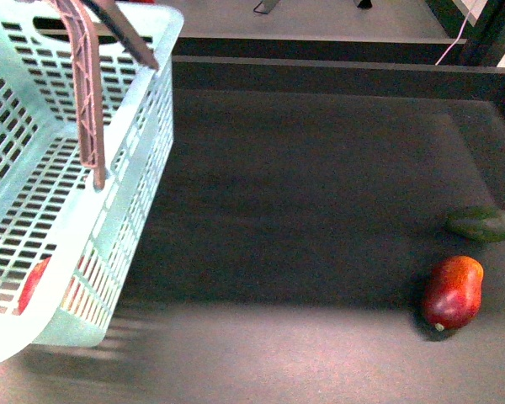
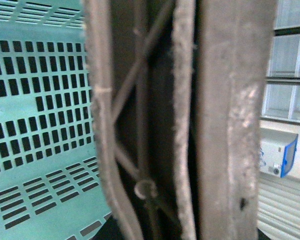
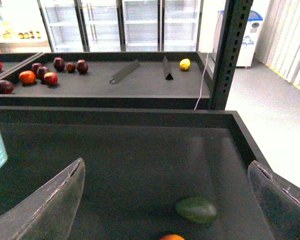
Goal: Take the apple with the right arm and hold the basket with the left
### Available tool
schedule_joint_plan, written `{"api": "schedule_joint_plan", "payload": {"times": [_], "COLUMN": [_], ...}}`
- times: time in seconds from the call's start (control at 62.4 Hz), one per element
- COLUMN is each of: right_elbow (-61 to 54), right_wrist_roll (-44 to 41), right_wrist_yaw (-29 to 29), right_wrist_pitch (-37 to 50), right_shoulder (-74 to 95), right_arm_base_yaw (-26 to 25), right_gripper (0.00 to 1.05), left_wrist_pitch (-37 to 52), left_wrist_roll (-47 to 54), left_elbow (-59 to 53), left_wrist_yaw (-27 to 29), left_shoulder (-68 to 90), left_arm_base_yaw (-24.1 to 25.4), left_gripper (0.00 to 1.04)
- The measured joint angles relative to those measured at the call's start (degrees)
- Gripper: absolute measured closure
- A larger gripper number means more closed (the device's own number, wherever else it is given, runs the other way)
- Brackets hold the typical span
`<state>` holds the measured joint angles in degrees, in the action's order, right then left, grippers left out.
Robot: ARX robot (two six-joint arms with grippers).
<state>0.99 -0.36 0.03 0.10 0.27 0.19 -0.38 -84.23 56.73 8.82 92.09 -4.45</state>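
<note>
Handle [image 2: 140, 100] is filling the left wrist view; left tool [image 2: 190, 150] is clamping it, judging by the lift, and carrying the basket [image 1: 126, 210] tilted above the desk [image 1: 303, 168]. Apple [image 1: 34, 284] is likely that red patch showing through the low corner's slats. Right tool [image 3: 165, 200] is hanging released short of the green fruit [image 3: 196, 210], near the mango [image 1: 452, 292]. Suggest levelling the basket slowly, avoiding swing, and routing the right arm wide of it.
</note>
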Motion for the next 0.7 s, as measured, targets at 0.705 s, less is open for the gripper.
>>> {"api": "schedule_joint_plan", "payload": {"times": [0.705], "right_elbow": [0.00], "right_wrist_roll": [0.00], "right_wrist_yaw": [0.00], "right_wrist_pitch": [0.00], "right_shoulder": [0.00], "right_arm_base_yaw": [0.00], "right_gripper": [0.09], "left_wrist_pitch": [4.98], "left_wrist_roll": [-1.73], "left_elbow": [-2.99], "left_wrist_yaw": [-1.18], "left_shoulder": [9.40], "left_arm_base_yaw": [4.31], "left_gripper": [0.90]}}
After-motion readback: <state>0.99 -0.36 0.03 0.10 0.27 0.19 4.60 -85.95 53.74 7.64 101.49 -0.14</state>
